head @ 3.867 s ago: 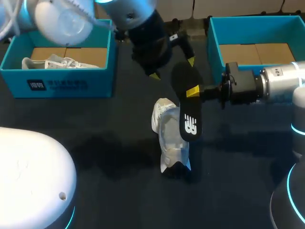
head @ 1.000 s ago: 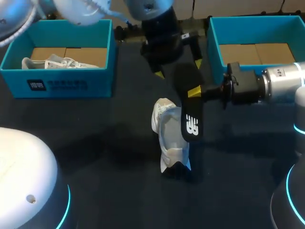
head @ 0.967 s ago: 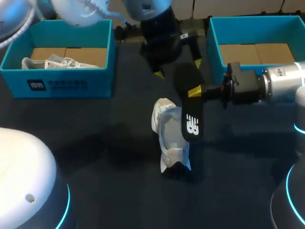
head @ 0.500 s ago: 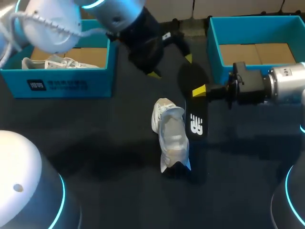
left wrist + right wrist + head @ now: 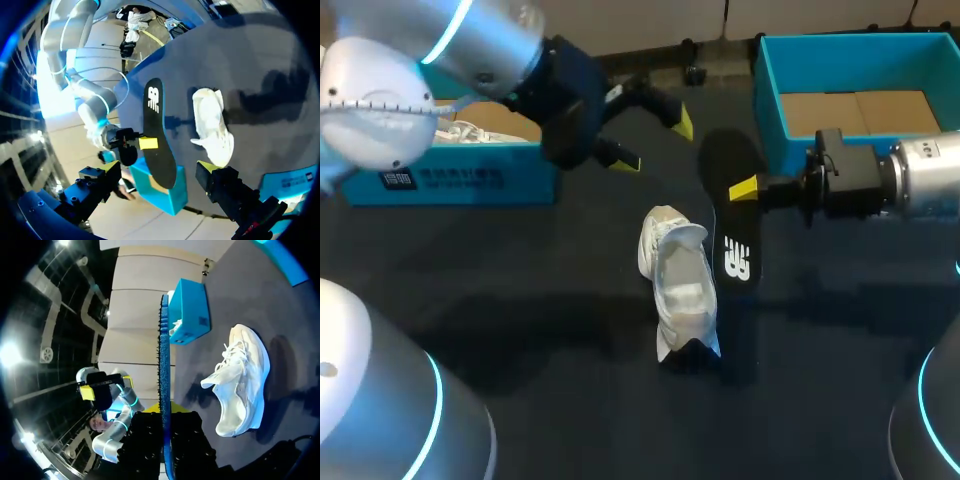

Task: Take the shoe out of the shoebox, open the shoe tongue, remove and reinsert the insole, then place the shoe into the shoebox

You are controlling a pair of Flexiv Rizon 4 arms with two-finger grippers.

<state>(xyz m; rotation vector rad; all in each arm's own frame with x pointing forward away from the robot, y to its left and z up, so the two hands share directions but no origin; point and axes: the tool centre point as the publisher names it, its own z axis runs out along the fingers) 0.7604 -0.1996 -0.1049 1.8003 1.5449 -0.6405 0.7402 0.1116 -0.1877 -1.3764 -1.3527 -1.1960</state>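
shoe (image 5: 678,285): white, out of both boxes, resting on the dark desk (image 5: 520,300); it seems to lie partly on its side, though the overhead angle leaves that unsure.
insole (image 5: 735,225): black, out of the shoe, just to the shoe's right, running lengthwise alongside it and clear of it.
right claw (image 5: 746,189): comes in from the shoe's right and is clamped on the insole about halfway along it. one yellow tip shows on the upper face. in its own wrist view the insole (image 5: 164,390) stands edge-on between its fingers, with the shoe (image 5: 242,382) off to one side.
left claw (image 5: 655,142): behind the shoe and to its left, above the desk, with fingers spread wide and holding nothing. in its wrist view the shoe (image 5: 212,125) and insole (image 5: 157,137) lie ahead of it.
left shoebox (image 5: 450,178): blue, well to the shoe's left and behind it, with a second white shoe (image 5: 470,131) inside.
right shoebox (image 5: 772,110): blue, behind the shoe to its right, past the insole, with its cardboard floor showing.
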